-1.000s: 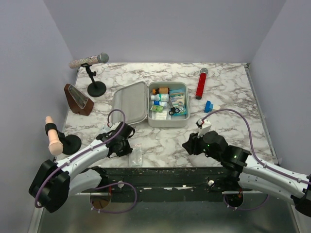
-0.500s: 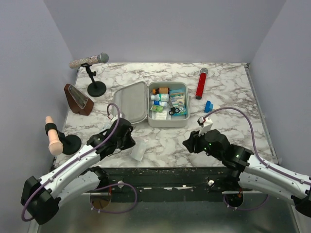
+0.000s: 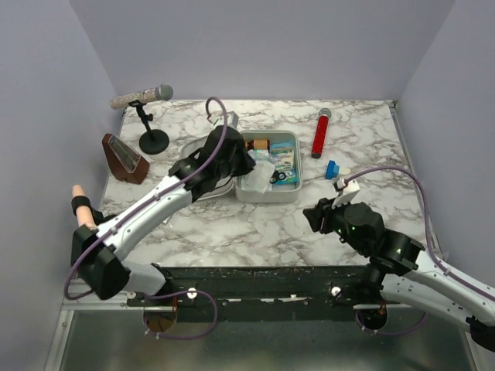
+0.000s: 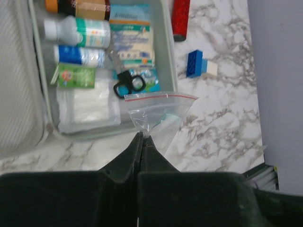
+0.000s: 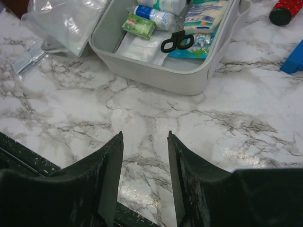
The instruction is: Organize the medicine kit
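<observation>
Tabletop: you are looking at a white-and-grey marble-patterned tabletop [image 3: 232,224] that fills the middle of the top view, from its near edge to the far wall.
Far wall: a plain pale lavender back wall [image 3: 263,46] rises from the table's far edge.
Side walls: a matching lavender left wall [image 3: 46,116] and lavender right wall [image 3: 456,116] close in your scene on both sides.
Near edge: a black, speckled front rail [image 3: 255,278] runs along the tabletop's near side.
Below: a dull grey metal floor panel [image 3: 263,340] lies nearest you.
Light: soft and even, with a mild sheen on the marble.
</observation>
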